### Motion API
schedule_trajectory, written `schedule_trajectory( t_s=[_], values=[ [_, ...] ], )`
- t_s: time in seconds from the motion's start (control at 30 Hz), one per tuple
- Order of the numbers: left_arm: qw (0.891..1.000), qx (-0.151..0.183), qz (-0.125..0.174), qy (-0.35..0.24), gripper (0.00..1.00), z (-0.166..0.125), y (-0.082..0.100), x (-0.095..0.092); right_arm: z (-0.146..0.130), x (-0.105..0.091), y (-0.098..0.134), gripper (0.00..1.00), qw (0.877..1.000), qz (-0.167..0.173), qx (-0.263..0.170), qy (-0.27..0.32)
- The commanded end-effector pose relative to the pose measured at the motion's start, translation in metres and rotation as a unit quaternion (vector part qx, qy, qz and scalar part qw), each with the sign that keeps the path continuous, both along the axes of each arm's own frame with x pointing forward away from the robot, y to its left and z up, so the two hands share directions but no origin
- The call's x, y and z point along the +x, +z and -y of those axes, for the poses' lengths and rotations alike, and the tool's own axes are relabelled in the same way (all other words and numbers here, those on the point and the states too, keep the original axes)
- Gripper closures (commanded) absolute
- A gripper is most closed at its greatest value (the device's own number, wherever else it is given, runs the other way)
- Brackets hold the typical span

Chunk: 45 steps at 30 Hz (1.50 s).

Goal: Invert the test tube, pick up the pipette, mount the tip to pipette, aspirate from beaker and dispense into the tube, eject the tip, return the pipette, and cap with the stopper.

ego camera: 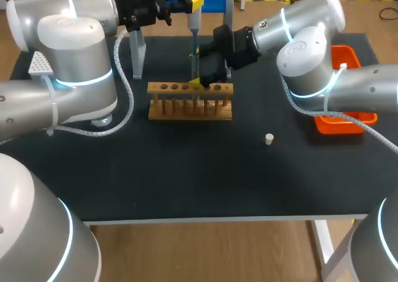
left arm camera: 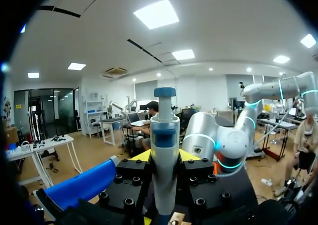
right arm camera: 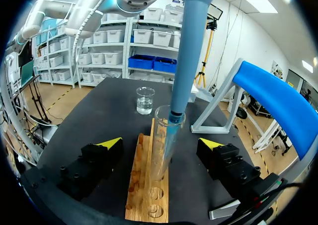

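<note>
My left gripper (left arm camera: 164, 160) is clamped on the pipette (ego camera: 194, 30), upright at top centre, its tip straight down inside the test tube (right arm camera: 158, 135) in the wooden rack (ego camera: 189, 104). My right gripper (right arm camera: 161, 143) straddles that tube, fingers spread, not touching.

No text, label or number is legible on anything here.

Left arm (ego camera: 68, 64) comes in from the left and reaches across the back of the table. The left gripper (ego camera: 193, 3) sits high, clamped on the upright pipette (left arm camera: 164, 135), with a yellow tip on each side. Right arm (ego camera: 311, 58) comes in from the right. The right gripper (ego camera: 204, 79) is lower and points leftward, its fingers (right arm camera: 110, 143) spread wide, gripping nothing.
</note>
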<state>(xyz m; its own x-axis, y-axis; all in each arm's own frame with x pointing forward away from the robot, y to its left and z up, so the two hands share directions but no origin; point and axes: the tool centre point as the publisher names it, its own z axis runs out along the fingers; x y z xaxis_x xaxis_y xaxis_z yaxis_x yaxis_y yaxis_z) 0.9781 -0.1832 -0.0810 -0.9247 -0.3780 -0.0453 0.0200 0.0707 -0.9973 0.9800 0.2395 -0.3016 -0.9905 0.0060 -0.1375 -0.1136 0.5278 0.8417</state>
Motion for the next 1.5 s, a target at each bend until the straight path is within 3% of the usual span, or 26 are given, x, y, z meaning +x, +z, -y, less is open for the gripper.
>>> schedule_trajectory(
  t_s=[0.03,1.13,1.5],
  values=[
    [1.0,-0.003,0.002,0.001,1.0,0.002,-0.003,0.001,0.001,0.0,0.001,0.0,1.0,0.0,-0.001,0.001],
    [1.0,-0.004,0.002,0.003,1.0,0.001,-0.001,0.001,0.001,0.0,0.001,0.0,1.0,0.0,-0.001,0.001],
    [1.0,-0.004,0.002,0.003,1.0,0.001,-0.001,0.001,0.022,-0.005,0.006,0.0,1.0,0.004,0.017,-0.007]
  ],
)
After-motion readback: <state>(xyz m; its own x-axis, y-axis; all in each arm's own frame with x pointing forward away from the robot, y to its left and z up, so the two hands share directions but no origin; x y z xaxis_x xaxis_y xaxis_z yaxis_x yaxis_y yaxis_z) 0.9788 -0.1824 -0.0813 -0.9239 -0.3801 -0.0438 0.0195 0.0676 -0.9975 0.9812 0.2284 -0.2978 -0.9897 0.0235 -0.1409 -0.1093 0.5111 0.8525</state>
